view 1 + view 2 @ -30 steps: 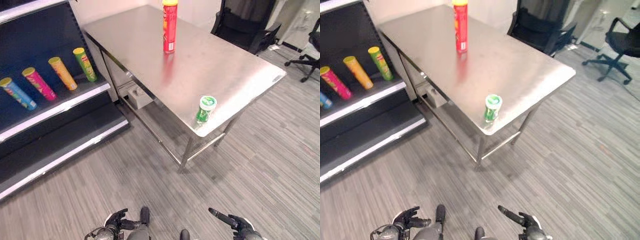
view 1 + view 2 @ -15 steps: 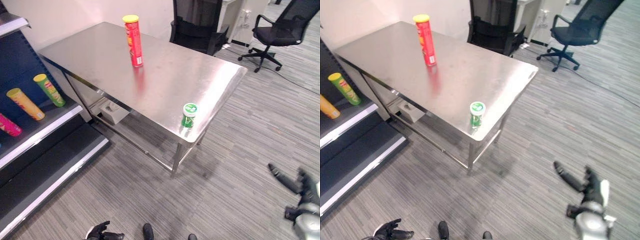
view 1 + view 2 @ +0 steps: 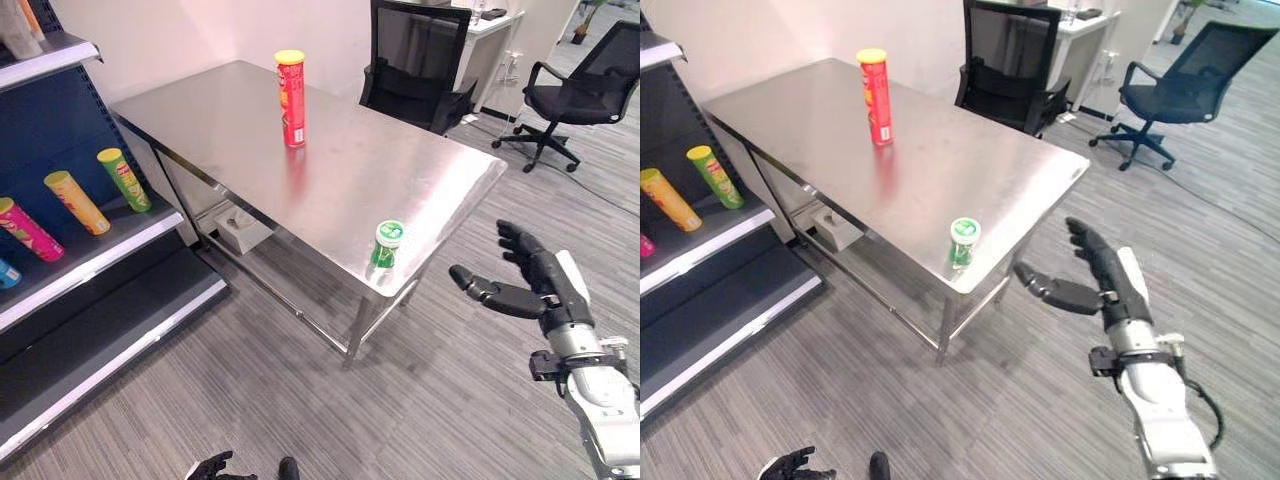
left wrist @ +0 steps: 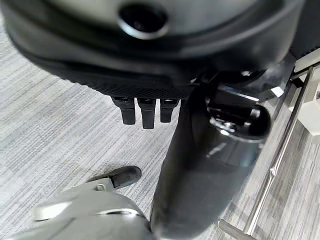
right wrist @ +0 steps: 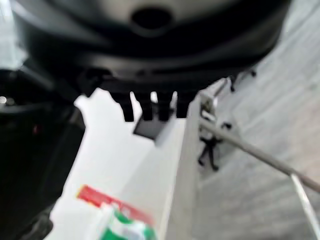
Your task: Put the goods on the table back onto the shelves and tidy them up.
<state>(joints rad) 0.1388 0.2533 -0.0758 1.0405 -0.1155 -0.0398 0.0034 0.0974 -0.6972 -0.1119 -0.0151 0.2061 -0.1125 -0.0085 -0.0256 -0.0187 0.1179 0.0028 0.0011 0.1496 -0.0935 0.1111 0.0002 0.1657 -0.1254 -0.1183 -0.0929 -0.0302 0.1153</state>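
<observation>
Fingers spread and holding nothing, right hand (image 3: 535, 283) hovers near the short green can (image 3: 387, 244) at the table (image 3: 330, 180) corner.

A tall red chip can (image 3: 291, 98) with a yellow lid stood upright on the far half of the steel table (image 3: 400, 170). A short green cup (image 3: 386, 244) with a green-and-white lid stood upright just beside the table's near edge, close to its near corner. The two were well apart. The shelves (image 3: 95, 250) held four chip cans lying tilted in a row: green (image 3: 124, 179), orange (image 3: 76, 202), pink (image 3: 29, 229) and blue (image 3: 6, 273).
</observation>
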